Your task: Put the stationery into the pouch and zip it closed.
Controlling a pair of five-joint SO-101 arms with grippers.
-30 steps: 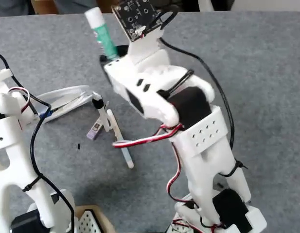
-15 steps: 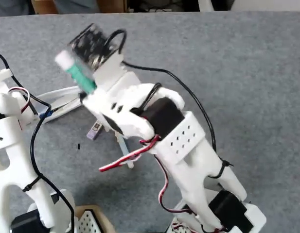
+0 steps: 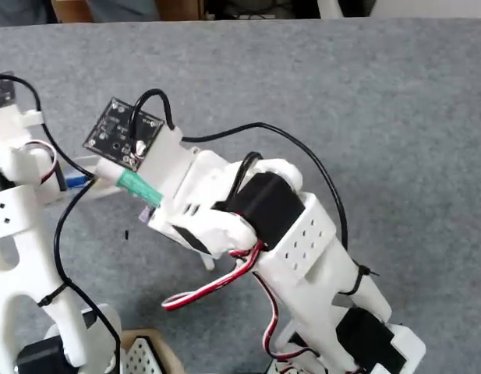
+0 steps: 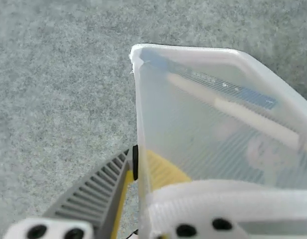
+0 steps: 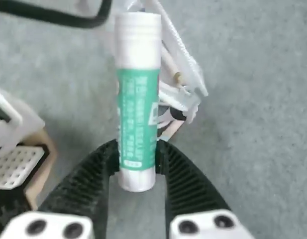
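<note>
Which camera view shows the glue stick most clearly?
The right wrist view: the whole glue stick, clamped in the right gripper. The high view shows a short green stretch by that arm's wrist. The left wrist view faces the pouch.

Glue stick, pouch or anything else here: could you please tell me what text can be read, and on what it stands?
Glue stick: white print on the green label, too blurred to read.
Pouch: no text to be seen.
</note>
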